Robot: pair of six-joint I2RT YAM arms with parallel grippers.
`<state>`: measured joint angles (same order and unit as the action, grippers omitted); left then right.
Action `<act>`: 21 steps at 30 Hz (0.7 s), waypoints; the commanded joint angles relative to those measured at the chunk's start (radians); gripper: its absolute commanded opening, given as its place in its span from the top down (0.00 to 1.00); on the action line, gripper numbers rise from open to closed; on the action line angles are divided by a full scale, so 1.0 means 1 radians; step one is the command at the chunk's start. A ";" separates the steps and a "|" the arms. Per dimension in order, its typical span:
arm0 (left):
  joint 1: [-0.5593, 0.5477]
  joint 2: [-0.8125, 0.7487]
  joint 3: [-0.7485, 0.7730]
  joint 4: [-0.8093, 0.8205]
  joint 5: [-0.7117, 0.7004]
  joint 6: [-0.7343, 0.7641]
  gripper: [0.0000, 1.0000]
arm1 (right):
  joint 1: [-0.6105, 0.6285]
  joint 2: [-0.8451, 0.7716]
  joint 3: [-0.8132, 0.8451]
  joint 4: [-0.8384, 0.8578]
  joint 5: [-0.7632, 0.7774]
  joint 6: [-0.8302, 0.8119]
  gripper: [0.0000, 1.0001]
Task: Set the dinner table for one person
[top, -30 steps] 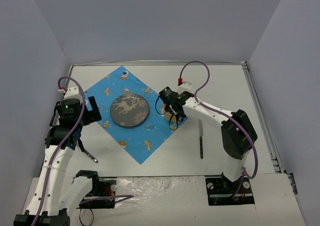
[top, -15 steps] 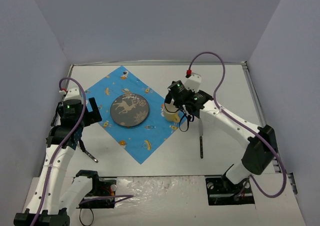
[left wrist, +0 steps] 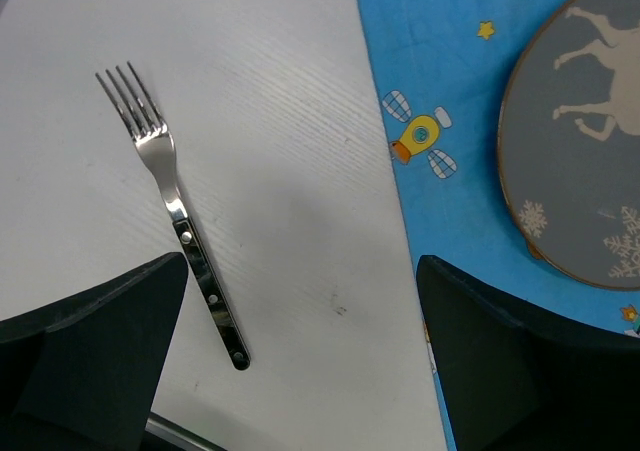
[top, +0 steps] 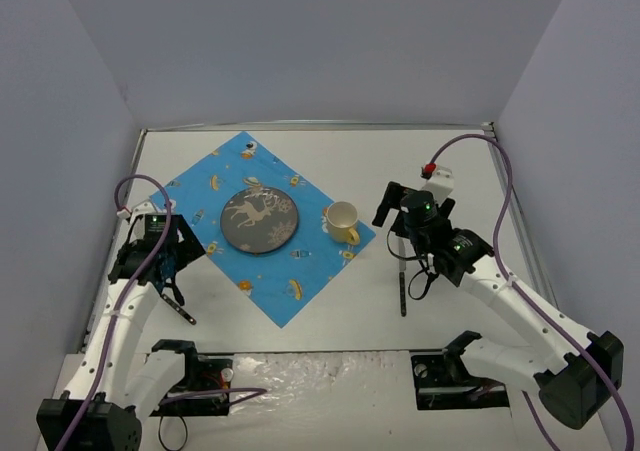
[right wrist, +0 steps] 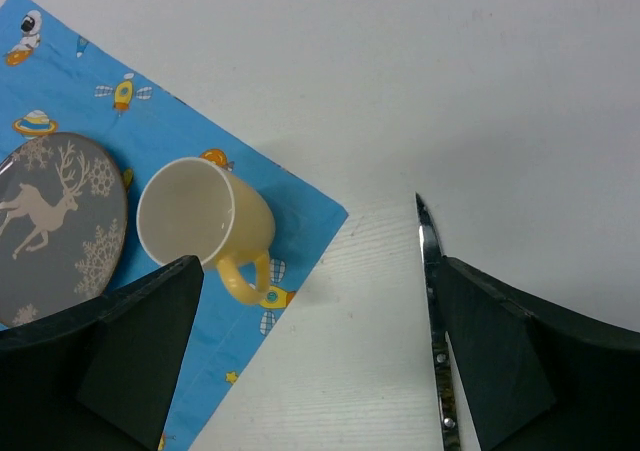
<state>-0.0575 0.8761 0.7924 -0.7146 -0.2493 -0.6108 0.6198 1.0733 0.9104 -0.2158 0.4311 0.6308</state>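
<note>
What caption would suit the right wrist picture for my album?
Right claw open over the dinner table: yellow cup on the blue cloth, knife alongside.

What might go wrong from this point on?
The yellow mug stands close to a corner of the blue cloth; tugging the cloth could tip it. The fork lies flat on the table, so the open left end effector may slip off its thin handle. The flat knife poses the same problem.

One blue cartoon-printed cloth (top: 290,283) lies on the bench (top: 450,171), and one grey plate (top: 259,221) with a deer on it. There is one yellow cup (top: 342,219) with a handle, one metal fork (left wrist: 178,211) and one metal knife (top: 402,289).
</note>
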 commanded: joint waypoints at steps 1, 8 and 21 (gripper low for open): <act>0.034 0.029 -0.034 -0.016 -0.098 -0.165 0.03 | -0.054 -0.072 -0.092 0.180 -0.146 -0.057 0.00; 0.138 0.055 -0.144 0.016 -0.072 -0.286 0.03 | -0.091 -0.061 -0.164 0.280 -0.270 -0.100 0.00; 0.316 0.246 -0.237 0.156 0.063 -0.276 0.11 | -0.124 -0.057 -0.229 0.366 -0.372 -0.138 0.00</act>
<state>0.2399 1.0736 0.5587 -0.6389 -0.2193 -0.8730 0.5026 1.0214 0.6802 0.0551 0.0834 0.5187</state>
